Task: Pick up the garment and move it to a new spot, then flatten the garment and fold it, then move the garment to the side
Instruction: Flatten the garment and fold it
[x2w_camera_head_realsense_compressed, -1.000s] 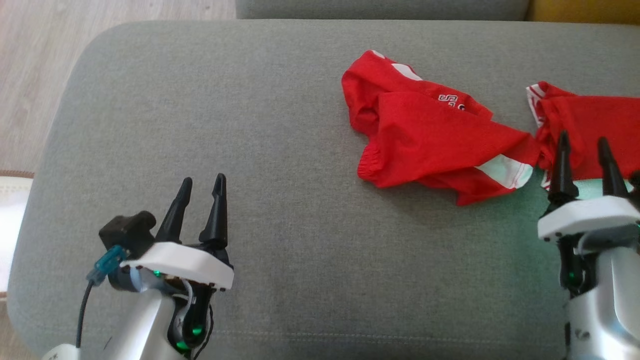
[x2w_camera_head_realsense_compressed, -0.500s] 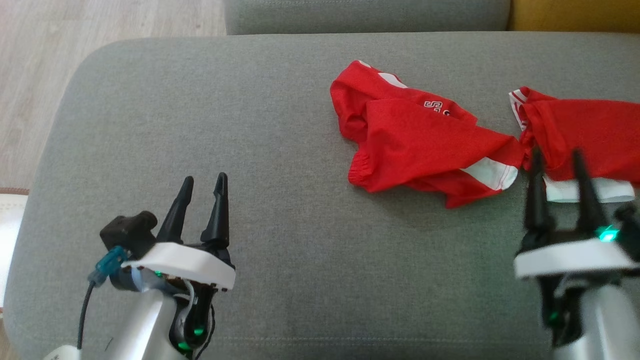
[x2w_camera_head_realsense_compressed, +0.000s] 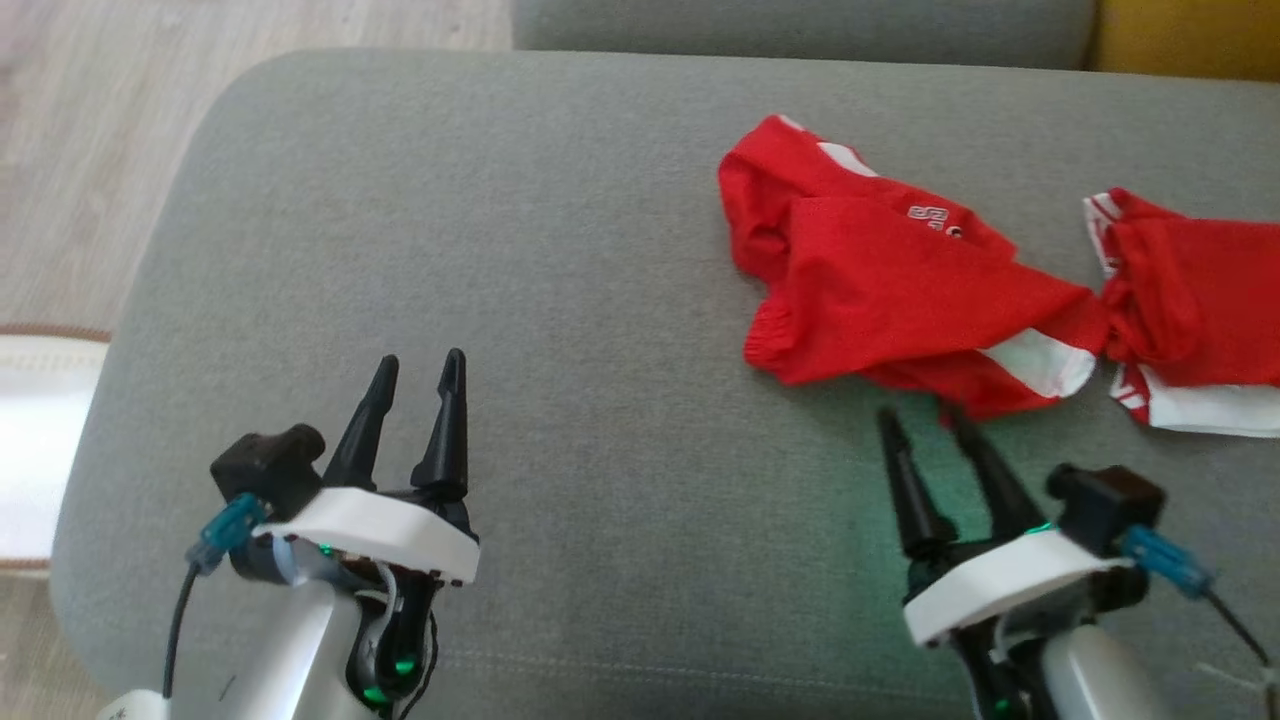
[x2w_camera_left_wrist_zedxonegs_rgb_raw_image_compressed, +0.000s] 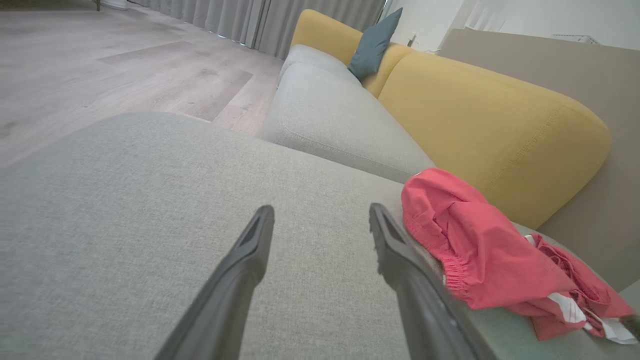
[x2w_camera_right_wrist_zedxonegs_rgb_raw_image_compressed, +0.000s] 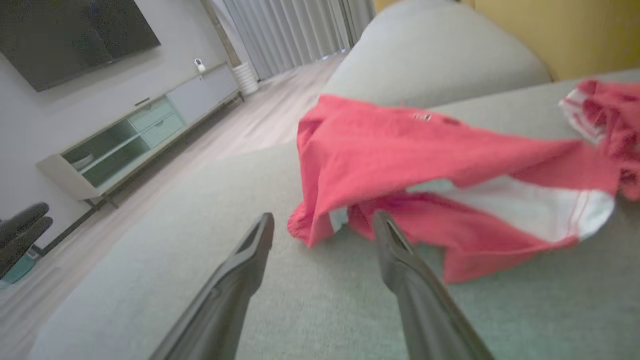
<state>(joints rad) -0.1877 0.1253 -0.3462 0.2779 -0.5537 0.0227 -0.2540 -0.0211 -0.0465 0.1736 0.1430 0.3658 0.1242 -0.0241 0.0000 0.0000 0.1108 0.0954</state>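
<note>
Grey woven upholstery: seat cushion (x2w_camera_head_realsense_compressed: 560, 250). It is broad and flat, with its left half bare, and it is my work surface.

Red cloth with white panels: garment (x2w_camera_head_realsense_compressed: 880, 290). It lies crumpled in loose folds on the right half of the cushion, toward the far edge. I judge it thin, light and limp, and possibly a little slick, like sports fabric. It is not fragile, but it will sag, trail and shed a layer if pinched shallowly.

Red and white, smaller: second piece (x2w_camera_head_realsense_compressed: 1190, 310), just beside the garment on its right. I cannot tell whether the two are joined or merely touching, so I expect it may drag along.

Dark fingers, right gripper (x2w_camera_head_realsense_compressed: 920, 415): jaws spread wide, holding nothing, tips just short of the garment's near edge.

Dark fingers, left gripper (x2w_camera_head_realsense_compressed: 422, 360): jaws spread wide, holding nothing, over bare cushion well apart from the garment.

Smallest item, preferred hold: gathered hem (x2w_camera_head_realsense_compressed: 770, 345) at the garment's near-left corner. It is bunched and thicker, so in my view it is less likely to slip than a flat panel. I would pinch deep, across the ridge.
</note>
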